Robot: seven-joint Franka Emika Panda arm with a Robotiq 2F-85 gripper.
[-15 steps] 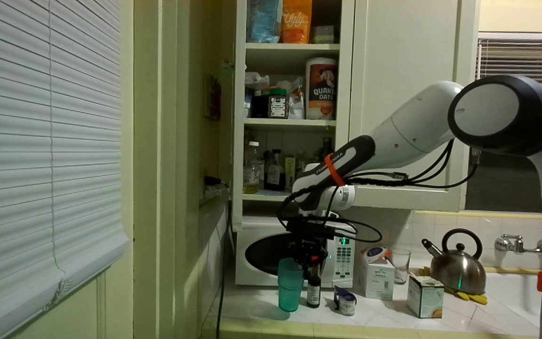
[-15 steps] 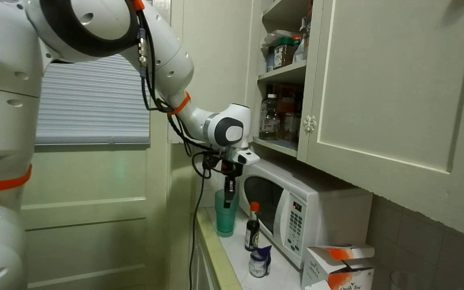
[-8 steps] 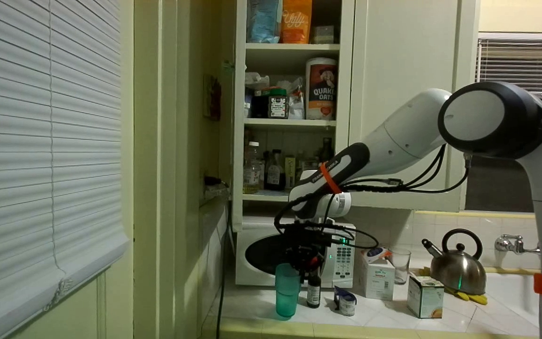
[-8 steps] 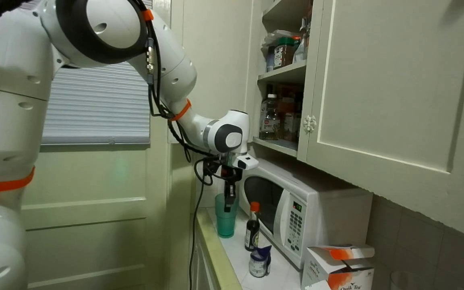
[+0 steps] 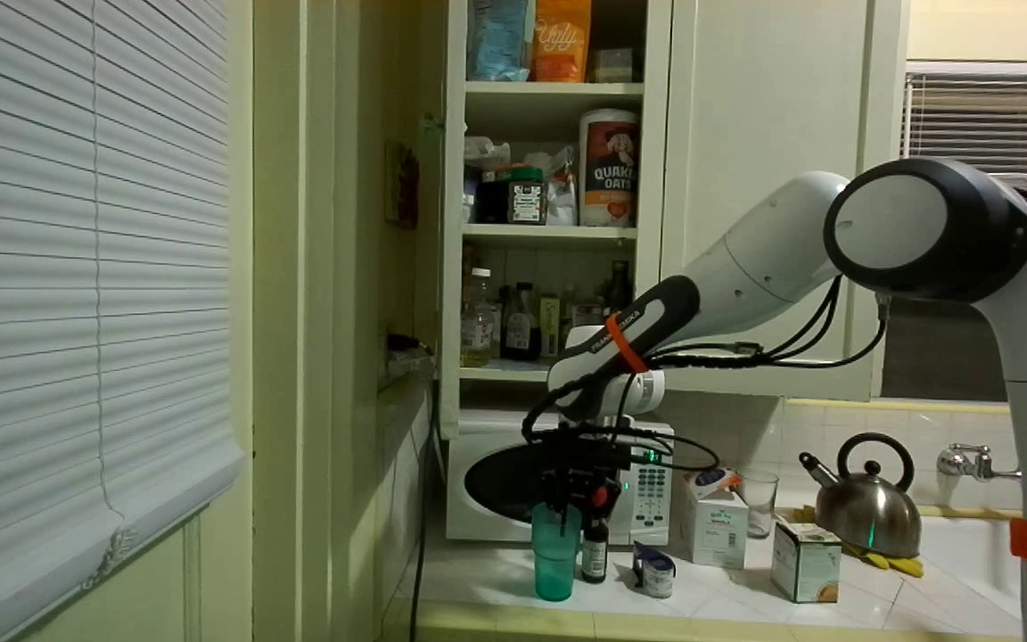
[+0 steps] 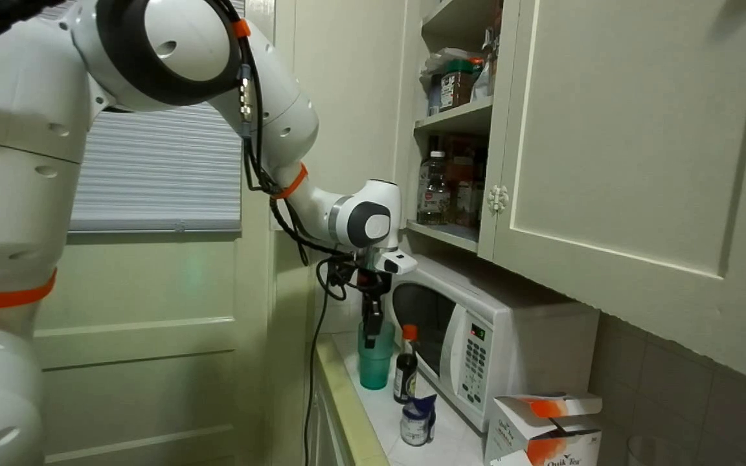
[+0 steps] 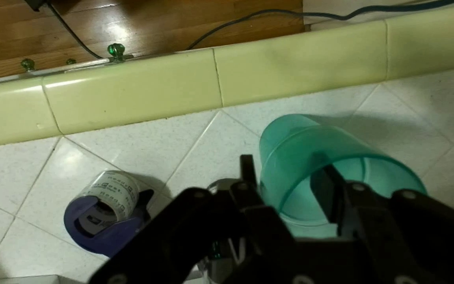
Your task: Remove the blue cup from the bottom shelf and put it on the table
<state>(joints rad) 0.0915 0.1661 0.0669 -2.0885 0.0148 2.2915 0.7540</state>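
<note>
The blue cup point(image 5: 554, 571) stands upright on the table point(image 5: 478, 575), the white-tiled counter, in front of the microwave. It also shows in an exterior view point(image 6: 375, 372) and in the wrist view point(image 7: 298, 146). My gripper point(image 7: 284, 163) is at the cup's rim with its fingers spread apart. One finger is inside the cup and the other is outside, with the cup wall between them. The wall is apart from the inner finger; whether the outer finger touches it I cannot tell. The bottom shelf point(image 5: 502, 370) is above the microwave and holds several bottles.
A dark red-capped bottle point(image 6: 405, 372) stands close beside the cup and partly behind my gripper. A small purple-lidded can point(image 7: 103, 213) is farther along the counter. The microwave point(image 6: 451, 323) is behind. Tea boxes point(image 5: 717, 530), a glass point(image 5: 759, 504) and a kettle point(image 5: 870, 508) stand farther along.
The arm has lowered. The cup has come down onto the counter and shifted toward the red-capped bottle, and it now stands straighter. The gripper's fingers now look spread at the rim.
</note>
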